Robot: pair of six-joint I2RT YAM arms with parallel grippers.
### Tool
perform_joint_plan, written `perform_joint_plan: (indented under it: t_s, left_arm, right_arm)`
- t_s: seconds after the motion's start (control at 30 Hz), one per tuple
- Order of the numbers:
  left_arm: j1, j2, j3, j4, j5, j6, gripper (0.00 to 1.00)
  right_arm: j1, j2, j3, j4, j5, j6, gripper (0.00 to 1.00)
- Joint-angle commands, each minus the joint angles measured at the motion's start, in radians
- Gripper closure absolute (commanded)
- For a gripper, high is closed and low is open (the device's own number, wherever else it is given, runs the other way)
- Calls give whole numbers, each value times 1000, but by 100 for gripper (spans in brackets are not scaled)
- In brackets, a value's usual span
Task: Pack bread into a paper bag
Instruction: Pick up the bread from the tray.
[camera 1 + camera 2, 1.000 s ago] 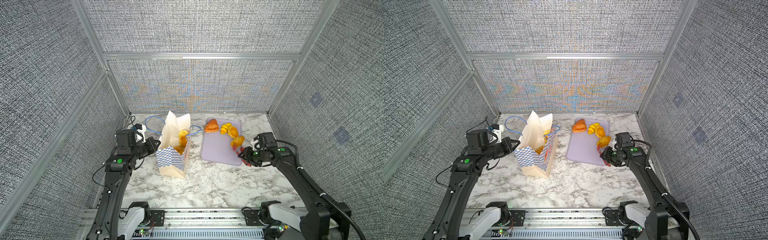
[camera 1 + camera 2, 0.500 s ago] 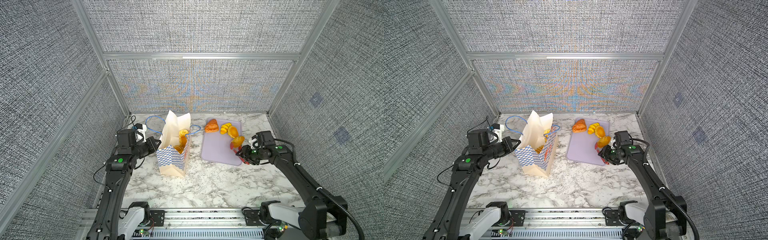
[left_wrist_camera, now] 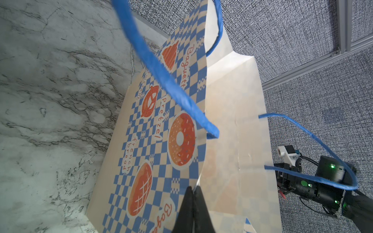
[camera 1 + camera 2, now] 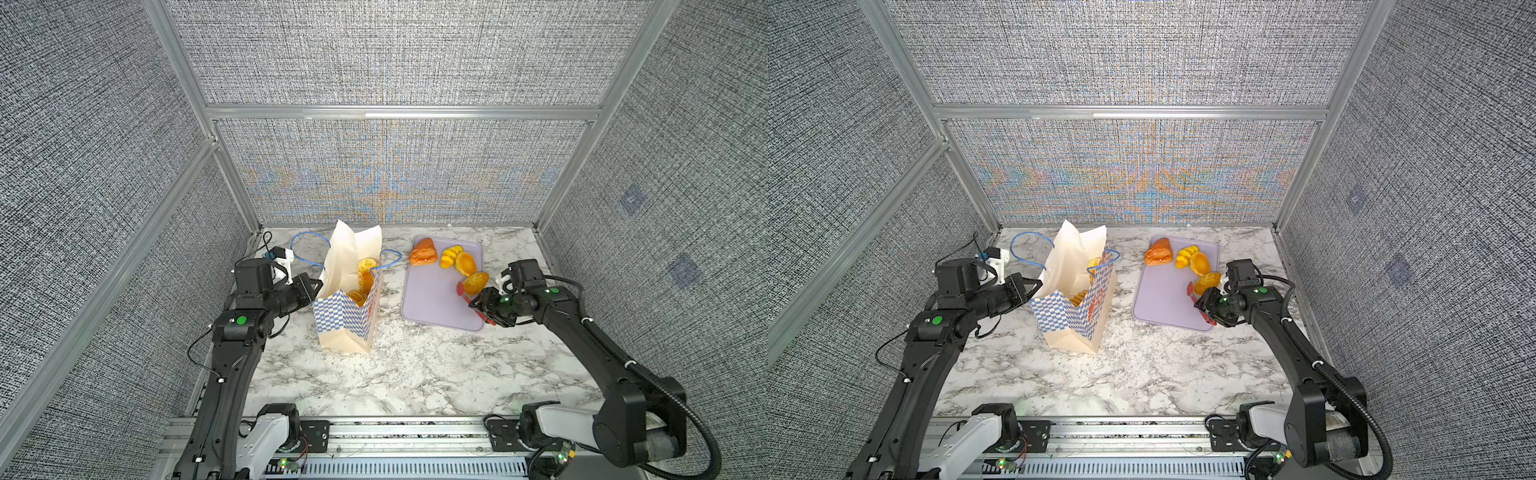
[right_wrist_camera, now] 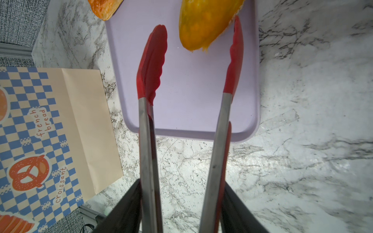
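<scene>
On marble tabletop (image 4: pixel 415 374): pinching cream checkered paper bag (image 4: pixel 340 324) in left gripper (image 3: pixel 193 192) for steadying; clamping open red-tipped tongs (image 5: pixel 152 60) in right gripper (image 4: pixel 483 303), aiming at orange roll (image 4: pixel 476 282).

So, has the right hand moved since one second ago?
Yes. The right hand, holding the red tongs, shifted slightly inward over the lilac tray, toward the orange roll.
</scene>
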Motion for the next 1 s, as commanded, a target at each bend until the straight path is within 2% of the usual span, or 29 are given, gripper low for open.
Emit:
perform_joint_plan:
  t_s: [0.0,0.37,0.5,0.97]
  left_arm:
    - [0,5,-5,-15,-16,8,94]
    - [-1,2,-10,-20,-19,10,94]
    - [-1,1,-7,-20,-18,10,95]
    - [-1,-4,-3,-20,-18,0,94]
  right_arm:
    - [0,11,6,43,8,11,41]
    - [-1,49,-5,102,33,45,43]
    - [0,51,-7,108,38,50,46]
    - [3,-78,-64,88,22,76,60]
